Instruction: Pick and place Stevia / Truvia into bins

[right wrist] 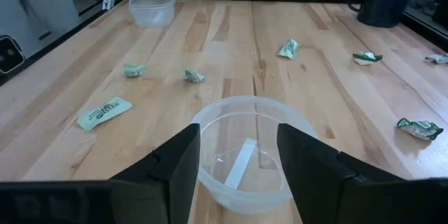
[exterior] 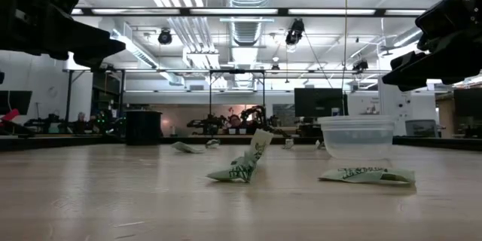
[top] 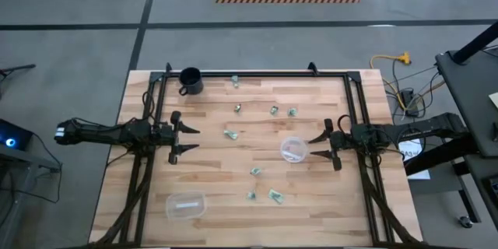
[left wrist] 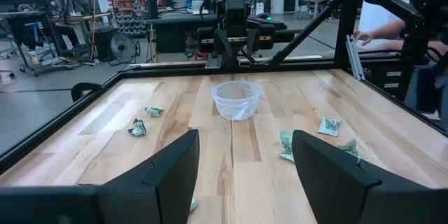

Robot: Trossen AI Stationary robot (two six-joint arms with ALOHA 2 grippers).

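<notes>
Plainly, nothing is held: the left gripper (top: 184,139) and right gripper (top: 327,146) hover half-open, empty. Small green-and-white paper packets (top: 231,134) lie scattered mid-table. The round clear plastic bowl (top: 292,149), just beside the right gripper, could be knocked aside. A clear rectangular tub (top: 185,205) sits near-left, a black mug (top: 190,81) far-left.

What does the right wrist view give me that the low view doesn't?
Only the right wrist view: the rectangular tub at the far corner, the right pincer open just short of the round bowl, and a white strip lying inside that bowl.

Only the low view: a packet standing crumpled on edge, and the room behind.

Both: the black mug, the round bowl, a flat packet beside it, and more packets scattered on the table.
</notes>
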